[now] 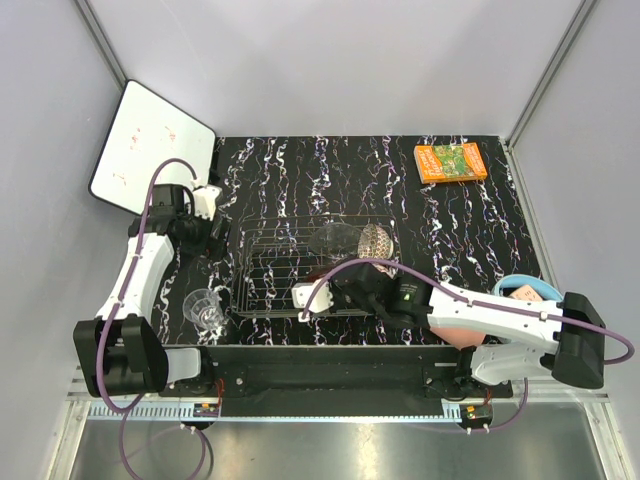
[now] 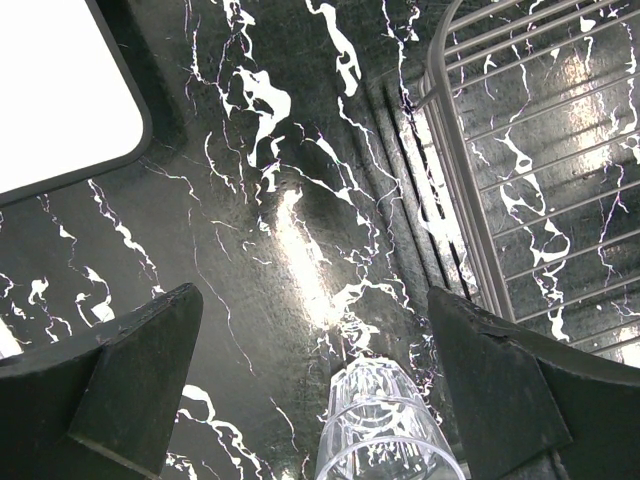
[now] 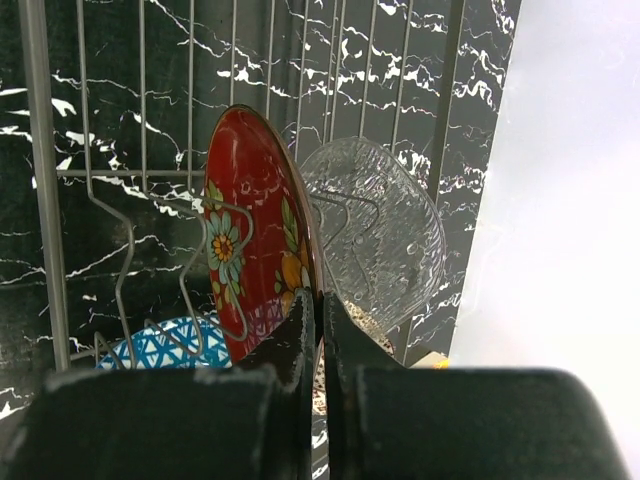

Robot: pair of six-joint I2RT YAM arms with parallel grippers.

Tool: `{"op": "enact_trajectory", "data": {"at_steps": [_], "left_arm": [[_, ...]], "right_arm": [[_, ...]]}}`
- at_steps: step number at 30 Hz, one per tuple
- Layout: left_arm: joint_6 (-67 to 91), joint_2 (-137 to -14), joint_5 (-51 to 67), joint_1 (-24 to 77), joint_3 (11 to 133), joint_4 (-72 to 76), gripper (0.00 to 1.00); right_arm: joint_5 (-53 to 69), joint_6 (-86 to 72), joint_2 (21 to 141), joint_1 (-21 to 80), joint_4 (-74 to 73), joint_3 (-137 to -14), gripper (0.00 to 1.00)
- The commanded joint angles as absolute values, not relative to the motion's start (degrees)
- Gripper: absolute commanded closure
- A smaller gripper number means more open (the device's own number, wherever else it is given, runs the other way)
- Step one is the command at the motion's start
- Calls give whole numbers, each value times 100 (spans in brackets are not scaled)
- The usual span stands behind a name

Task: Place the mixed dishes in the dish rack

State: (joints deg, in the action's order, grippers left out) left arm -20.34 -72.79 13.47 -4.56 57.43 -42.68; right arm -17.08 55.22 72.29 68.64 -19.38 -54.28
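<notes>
The right gripper (image 3: pixel 320 308) fills the bottom of its wrist view. Its jaws are closed, with the tips right at the rim of the one red dish (image 3: pixel 255 225); whether that rim is pinched between them I cannot tell. The dish, painted with flowers, stands on edge among the tines of the rack (image 3: pixel 60 172). Just behind it stands one glass bowl (image 3: pixel 385 235), also on edge. One blue bowl (image 3: pixel 165 348) with a white lattice pattern shows low behind the wires by the fingers, mostly hidden. From above, one beige bowl (image 1: pixel 375 241) stands at the rack's far right corner, beside the glass bowl. The single rack sits in the middle of the table (image 1: pixel 480 230), toward the near edge.

The left gripper (image 2: pixel 312 296) hangs over the table just left of the rack, jaws wide apart and holding nothing. One glass cup (image 2: pixel 385 435) stands upright near the near left corner, apart from that gripper.

One orange book (image 1: pixel 451 162) lies at the far right corner; its cover print is too small to read. One white board (image 1: pixel 150 148) leans past the far left corner. At the right edge a blue thing (image 1: pixel 530 284) and a pink shape (image 1: pixel 458 332) show beside the right arm, too hidden to name.
</notes>
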Motion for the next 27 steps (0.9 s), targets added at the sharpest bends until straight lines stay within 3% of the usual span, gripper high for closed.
{"op": "enact_trajectory", "data": {"at_steps": [1,5,8,9,10,13,18,22,27], "left_arm": [[-2048,-7084,1380,-501,5651,-4034,1],[-2048,-7084,1406,-510,5651,-4043,1],[-2057,-7075,1415,-510,5660,-4043,1],[-2065,-7075,1424,-510,5660,-4043,1],[-2065,-7066,1415,-510,5669,-4052,1],[-2092,-7075,1406,-519,5678,-4060,1],[-2101,-7084,1397,-519,5774,-4096,1],[-2109,-7040,1363,-519,5871,-4183,1],[-2250,-6917,1406,-667,6143,-4561,1]], "right_arm": [[-1837,5274,7321,6899,-1767,-5458,100],[-2047,4985,7575,6891,-1732,-5440,100],[-2381,4695,7769,6891,-1731,-5467,78],[-2495,4563,7778,6873,-1723,-5493,76],[-2505,4414,7744,6847,-1731,-5502,66],[-2584,4008,7630,6706,-1784,-5555,50],[-2812,3648,7401,6618,-2030,-5669,40],[-2883,3437,7137,6609,-2372,-5774,27],[-3163,2920,6733,6618,-2723,-6265,26]]}}
